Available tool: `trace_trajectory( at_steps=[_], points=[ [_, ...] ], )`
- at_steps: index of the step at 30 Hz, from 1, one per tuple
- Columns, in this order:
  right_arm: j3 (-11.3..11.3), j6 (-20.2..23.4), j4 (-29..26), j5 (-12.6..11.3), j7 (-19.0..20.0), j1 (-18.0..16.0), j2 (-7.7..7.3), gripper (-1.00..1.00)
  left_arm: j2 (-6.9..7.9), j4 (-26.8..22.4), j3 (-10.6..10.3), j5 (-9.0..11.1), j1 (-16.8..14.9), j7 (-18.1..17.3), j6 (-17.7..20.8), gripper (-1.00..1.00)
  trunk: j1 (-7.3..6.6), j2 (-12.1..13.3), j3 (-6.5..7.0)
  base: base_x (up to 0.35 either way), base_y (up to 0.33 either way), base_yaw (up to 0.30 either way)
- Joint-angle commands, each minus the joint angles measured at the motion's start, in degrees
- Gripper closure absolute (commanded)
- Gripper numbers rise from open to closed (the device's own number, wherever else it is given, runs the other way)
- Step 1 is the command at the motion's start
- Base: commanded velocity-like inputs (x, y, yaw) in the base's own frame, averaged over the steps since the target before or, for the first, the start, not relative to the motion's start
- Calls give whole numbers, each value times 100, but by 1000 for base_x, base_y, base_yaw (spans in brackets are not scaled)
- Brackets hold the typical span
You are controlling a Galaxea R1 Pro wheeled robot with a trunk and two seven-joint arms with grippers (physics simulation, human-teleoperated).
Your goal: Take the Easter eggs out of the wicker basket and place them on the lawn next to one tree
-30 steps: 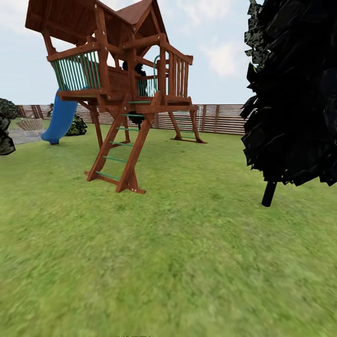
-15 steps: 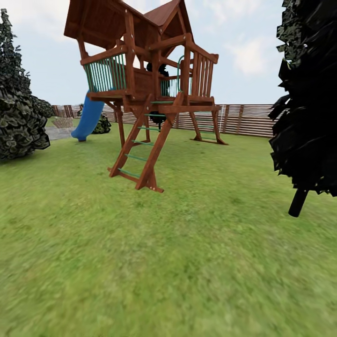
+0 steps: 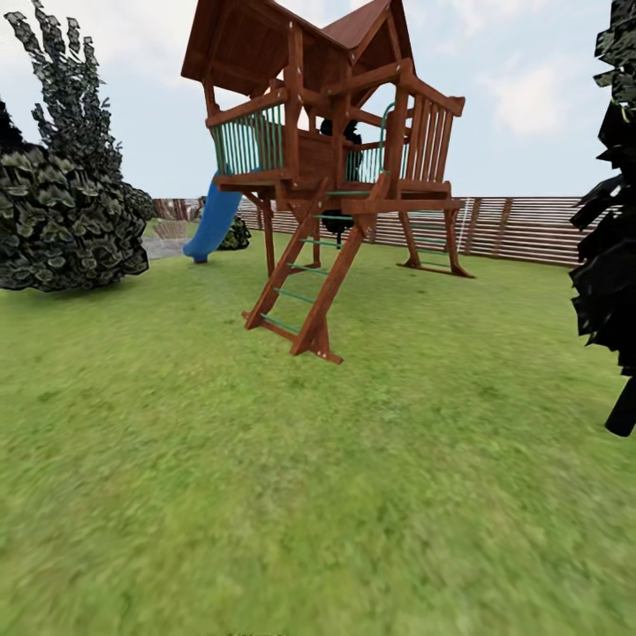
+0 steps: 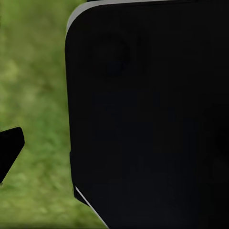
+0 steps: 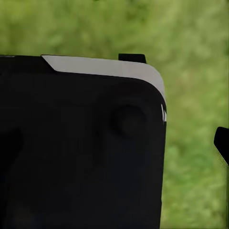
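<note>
Looking along the left claw, the left wrist view is mostly covered by a large black rounded body with a pale edge (image 4: 148, 114), and one dark fingertip (image 4: 10, 145) shows beside it over blurred grass; whether this claw is open or closed cannot be told. The right wrist view is similar: a black rounded block with a grey upper edge (image 5: 81, 148), a small dark tip (image 5: 223, 141) at the side, and grass behind, so the state of the right claw cannot be told either.

Further out, in the head view, the broad mottled green lawn (image 3: 265, 495) stretches up to a red-brown wooden play tower with a pitched roof and green railings (image 3: 336, 150). Its slanted ladder with green rungs (image 3: 305, 291) stands on the grass in front of the tower. A blue slide (image 3: 212, 221) comes down to the left of the tower. Left of the slide are dark leafy bushes (image 3: 71, 221). Behind the tower runs a brown horizontal-slat wooden fence (image 3: 530, 228). Well right of the tower stands a near-black tree with a thin dark trunk (image 3: 614, 265).
</note>
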Motion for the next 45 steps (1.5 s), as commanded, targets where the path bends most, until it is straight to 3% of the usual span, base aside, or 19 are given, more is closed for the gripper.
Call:
trace_trajectory(
  at_steps=[1,45],
  points=[
    [3,-19,6,7,1,-3,2,-100,0,-10,1,4,3,0,-7,-100,0,-2,-4,0,0,289],
    [-6,-27,13,9,-8,-3,-13,-100,8,-9,1,4,3,0,-7,-100,0,-2,-4,0,0,289]
  ],
)
